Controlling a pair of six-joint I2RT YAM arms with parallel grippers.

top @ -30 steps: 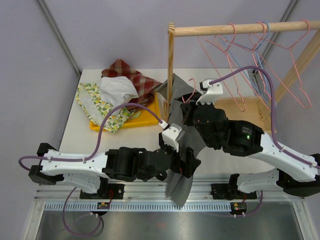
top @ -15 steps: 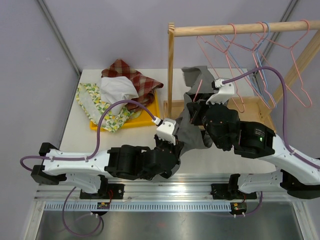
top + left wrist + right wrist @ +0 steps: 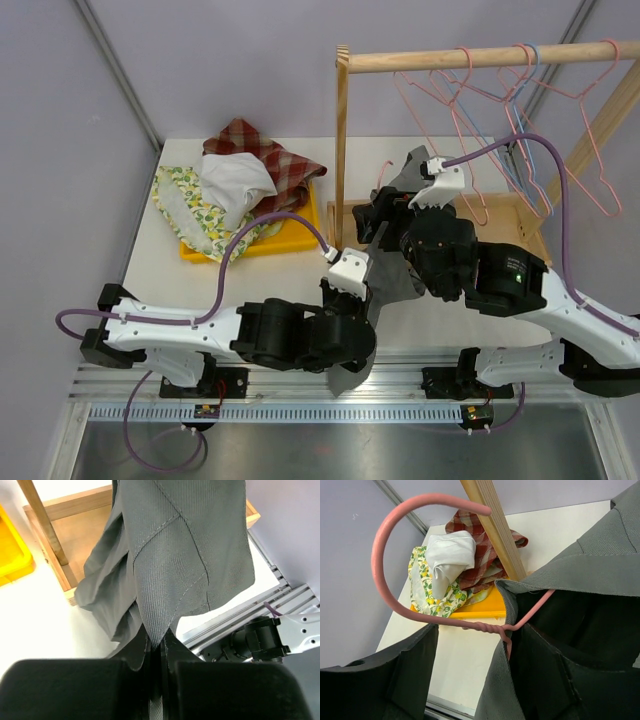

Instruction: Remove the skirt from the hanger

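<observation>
The grey skirt (image 3: 395,275) hangs between both arms on a pink wire hanger (image 3: 383,172). Its lower end (image 3: 345,378) droops over the table's front edge. My left gripper (image 3: 362,305) is shut on a fold of the skirt (image 3: 190,555), with the cloth pinched between the jaws of the left gripper (image 3: 159,647). In the right wrist view the right gripper (image 3: 475,665) is open, its fingers (image 3: 405,670) wide apart. The hanger's twisted neck (image 3: 480,626) runs across the gap, touching neither finger. The skirt's waistband (image 3: 590,570) covers the hanger's shoulder.
A yellow tray (image 3: 300,235) at the back left holds a plaid cloth (image 3: 265,150), a white one and a lemon-print one. The wooden rack's post (image 3: 341,150) stands just left of the skirt. Its rail (image 3: 480,58) carries several pink and blue hangers (image 3: 520,110).
The left gripper closed on the skirt. The right gripper has just opened off the hanger's neck.
</observation>
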